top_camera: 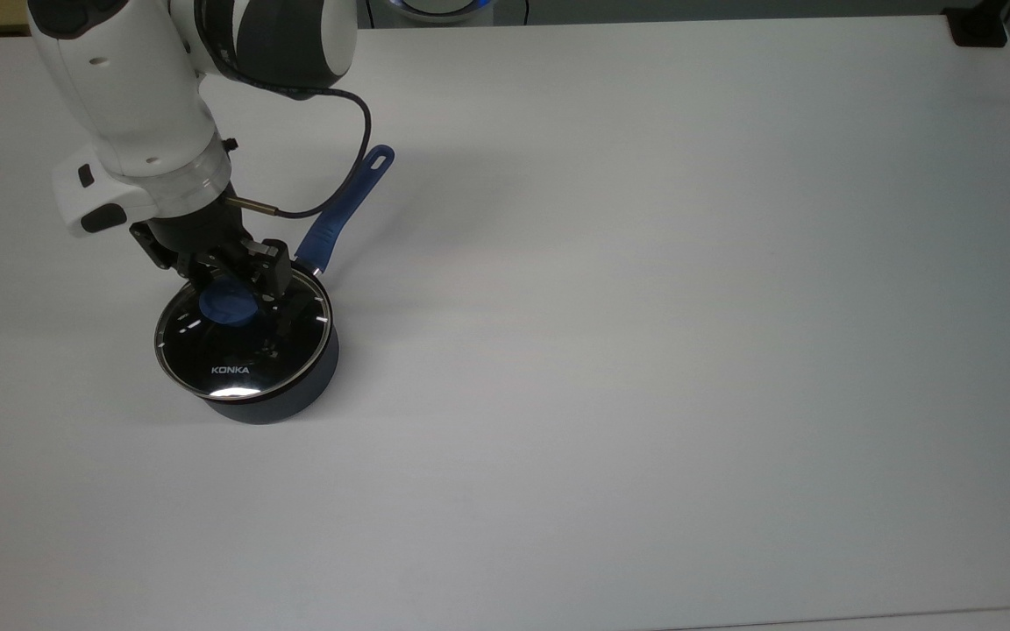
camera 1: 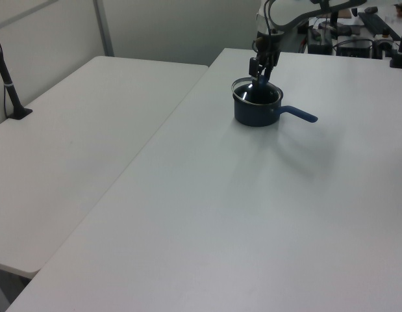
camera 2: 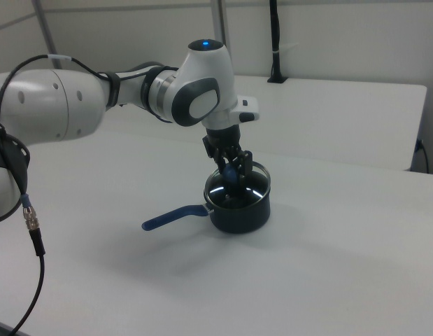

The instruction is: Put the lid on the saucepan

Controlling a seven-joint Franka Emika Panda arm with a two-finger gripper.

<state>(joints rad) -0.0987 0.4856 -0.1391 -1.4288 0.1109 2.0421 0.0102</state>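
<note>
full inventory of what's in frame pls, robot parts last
round clear glass lid with steel rim and blue knob: 1, clear with white "KONKA" lettering, sitting on the saucepan.
small round dark blue-grey saucepan with long blue handle: 1, on the white table toward the top view's left; handle points up-right in the top view.
white table: 1, carries the saucepan.
second white table: 1, alongside on the left view's left.
black post: 1, at the second table's far left edge in the left view.
white and dark grey robot arm: 1, reaching down over the saucepan.
black gripper: 1, at the lid's blue knob.
</note>
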